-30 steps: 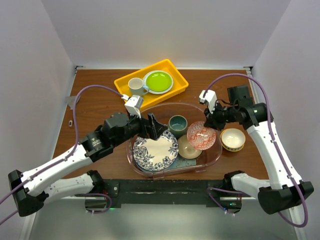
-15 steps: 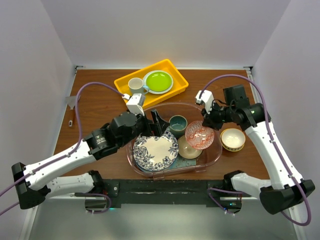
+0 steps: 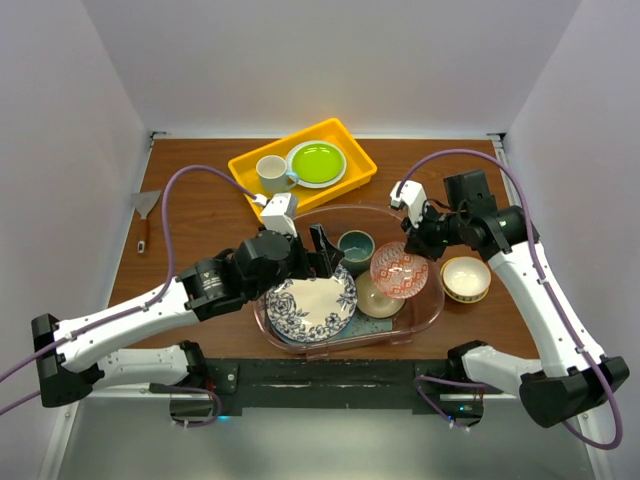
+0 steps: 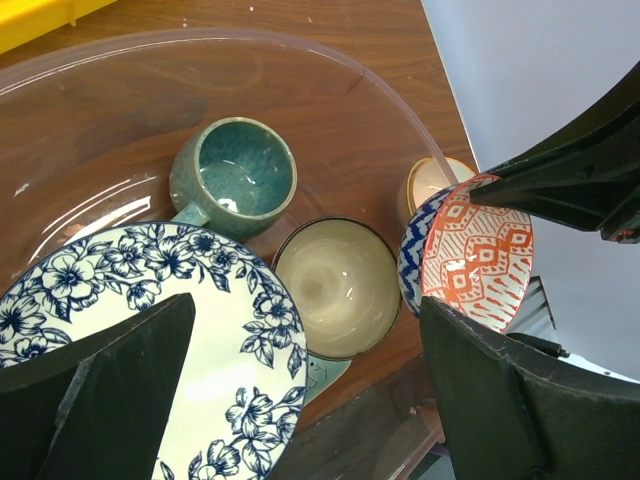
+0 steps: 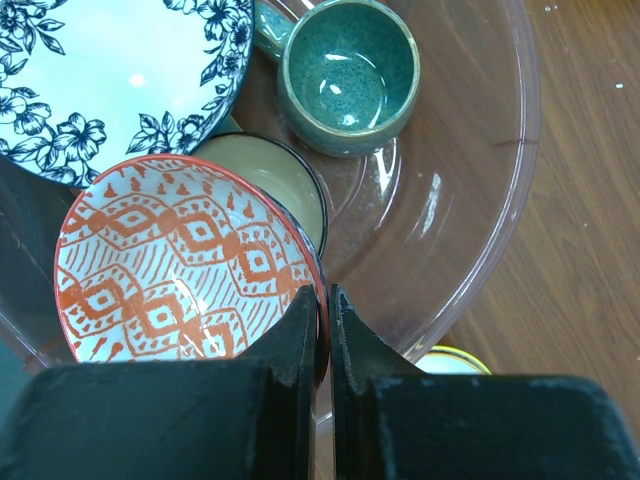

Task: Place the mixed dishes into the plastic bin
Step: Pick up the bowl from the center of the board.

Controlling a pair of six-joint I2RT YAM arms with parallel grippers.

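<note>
R gripper (image 5: pixel 323 330) pinches red-patterned bowl (image 5: pixel 180 260) rim over plastic bin (image 4: pixel 200 40).
L gripper (image 4: pixel 305 350), spread wide, has shifted right above blue-floral plate (image 4: pixel 150 300).

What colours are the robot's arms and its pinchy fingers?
The left arm and right arm have white tube-like shells with black joints and bases. A purple cable loops along each. The left gripper and right gripper have flat black fingers.

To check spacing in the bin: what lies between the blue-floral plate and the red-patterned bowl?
The tan bowl, clearest in the left wrist view.
</note>
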